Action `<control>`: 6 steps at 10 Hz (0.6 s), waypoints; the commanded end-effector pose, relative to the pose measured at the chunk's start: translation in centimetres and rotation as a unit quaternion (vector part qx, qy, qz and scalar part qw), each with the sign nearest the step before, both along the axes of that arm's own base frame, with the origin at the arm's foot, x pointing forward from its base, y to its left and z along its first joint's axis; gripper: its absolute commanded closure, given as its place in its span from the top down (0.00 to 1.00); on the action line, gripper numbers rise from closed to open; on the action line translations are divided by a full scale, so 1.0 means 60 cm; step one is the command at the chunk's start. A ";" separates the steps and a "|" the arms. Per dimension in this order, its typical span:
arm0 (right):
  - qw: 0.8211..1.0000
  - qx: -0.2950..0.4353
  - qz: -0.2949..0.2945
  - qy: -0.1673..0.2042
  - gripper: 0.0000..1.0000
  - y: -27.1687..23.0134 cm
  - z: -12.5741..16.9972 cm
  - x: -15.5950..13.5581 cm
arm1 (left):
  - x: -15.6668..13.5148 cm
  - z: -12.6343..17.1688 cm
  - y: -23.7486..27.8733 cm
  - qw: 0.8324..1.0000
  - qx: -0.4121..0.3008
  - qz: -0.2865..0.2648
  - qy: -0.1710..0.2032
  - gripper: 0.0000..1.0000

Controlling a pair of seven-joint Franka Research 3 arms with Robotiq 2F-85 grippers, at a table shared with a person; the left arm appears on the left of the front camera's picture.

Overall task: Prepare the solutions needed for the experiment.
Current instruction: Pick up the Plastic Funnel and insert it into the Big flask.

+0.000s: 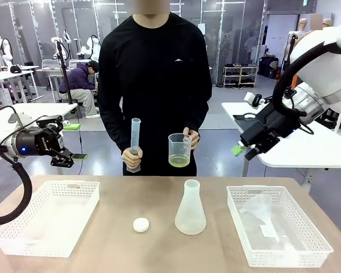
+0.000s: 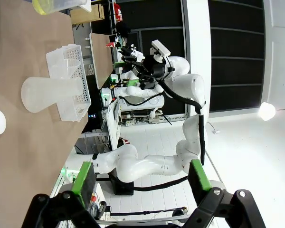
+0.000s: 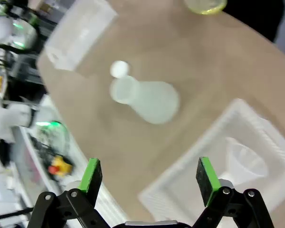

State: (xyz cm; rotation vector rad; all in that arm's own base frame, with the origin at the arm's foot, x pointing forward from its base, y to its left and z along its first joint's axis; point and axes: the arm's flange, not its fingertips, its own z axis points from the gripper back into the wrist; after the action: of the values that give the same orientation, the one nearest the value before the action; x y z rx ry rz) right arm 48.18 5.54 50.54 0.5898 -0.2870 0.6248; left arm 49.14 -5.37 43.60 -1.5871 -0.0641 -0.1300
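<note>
L arm comes in low from the left edge, cable looped under it. L gripper [image 1: 73, 158] lies about level, pointing toward the middle, in the air above the far side of the L basket [image 1: 23, 227] and touching nothing. Jaws wide and empty: in the L wrist view the green pads [image 2: 83, 183] stand far apart.

R arm reaches in from the upper right w/ the wrist bent down. R gripper [image 1: 244, 152] is angled down-left toward the table, up in the air, clear of everything. Jaws wide and empty too, w/ pads far apart in the R wrist view, which is blurred.

Person stands at the far side w/ both hands raised off the table. One hand [image 1: 132, 158] holds a cylinder [image 1: 136, 133] upright. The other hand [image 1: 190, 136] grips a beaker [image 1: 179, 147] at its rim. The solution [image 1: 179, 161] is a thin yellow layer at the bottom of that beaker, in the air near the far edge, btwn the two grippers and well apart from both.

On the table:
- Flask [image 1: 190, 207]: upright near the middle, below the beaker.
- Cap [image 1: 140, 224]: white, just beside the flask on the L-arm side, not touching it.
- R basket [image 1: 298, 259]: holds a funnel [image 1: 256, 207] lying on its side.
</note>
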 end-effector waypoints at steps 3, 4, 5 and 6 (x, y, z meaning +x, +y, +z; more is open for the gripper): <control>0.998 0.050 -0.017 0.032 1.00 0.014 0.004 -0.005 | 0.000 0.000 0.001 1.000 -0.001 0.001 0.000 1.00; 0.998 0.050 -0.017 0.032 1.00 0.014 0.004 -0.005 | 0.000 0.000 0.001 1.000 -0.001 0.001 0.000 1.00; 0.999 0.027 -0.004 0.016 1.00 0.007 0.000 -0.004 | 0.000 0.000 0.001 1.000 -0.001 0.001 0.000 1.00; 0.995 -0.020 0.096 -0.031 1.00 0.005 -0.018 0.013 | 0.000 0.000 0.001 1.000 -0.001 0.001 0.000 1.00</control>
State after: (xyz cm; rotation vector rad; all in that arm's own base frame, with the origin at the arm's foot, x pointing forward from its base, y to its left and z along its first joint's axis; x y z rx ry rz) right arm 47.98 6.10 50.21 0.6344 -0.2708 0.6672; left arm 49.14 -5.36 43.60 -1.5871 -0.0642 -0.1299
